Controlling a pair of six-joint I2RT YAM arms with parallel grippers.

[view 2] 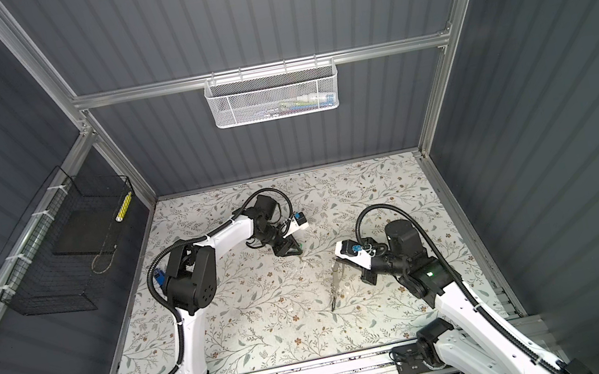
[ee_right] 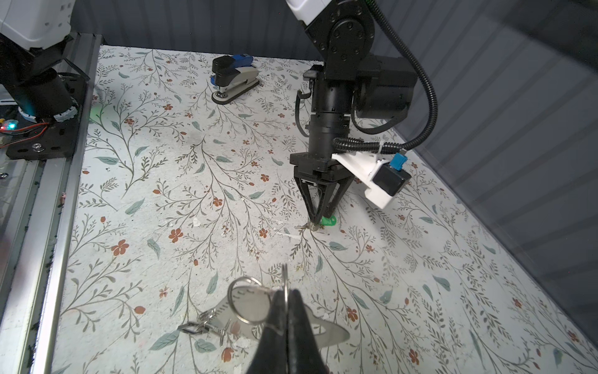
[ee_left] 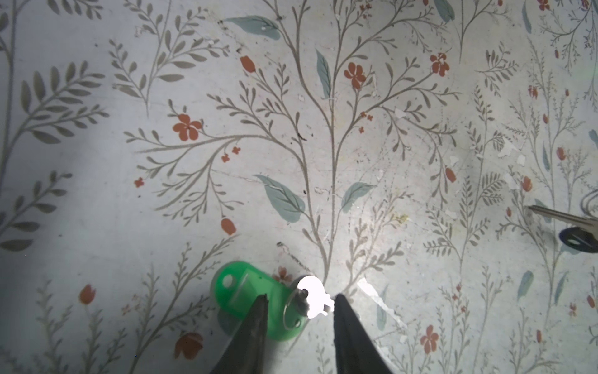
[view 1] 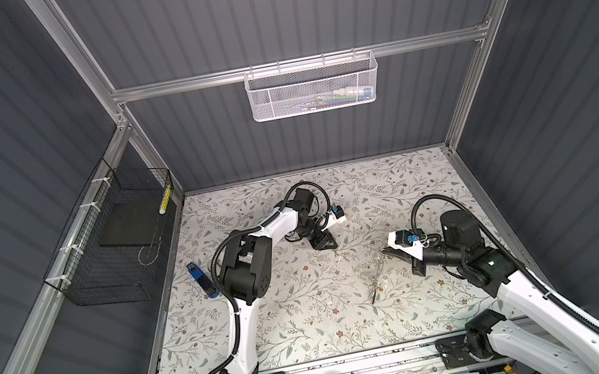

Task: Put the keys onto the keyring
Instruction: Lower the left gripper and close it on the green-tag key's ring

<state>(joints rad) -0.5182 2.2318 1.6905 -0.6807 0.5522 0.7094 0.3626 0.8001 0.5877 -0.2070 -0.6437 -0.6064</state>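
Between the spread left gripper tips, the green-tagged key lies off-centre; closing may skid it aside, while the right gripper pinches the keyring.

Glare whitens the head of the green-tagged key in the left wrist view, so we cannot make out its blade. The left hand has its fingers cut off by the picture's edge, and one covers part of the green tag. The other key runs out of that picture with its tag. The right hand hides the middle of the keyring. In a top view the left arm covers most of the blue stapler by the left edge of the table.
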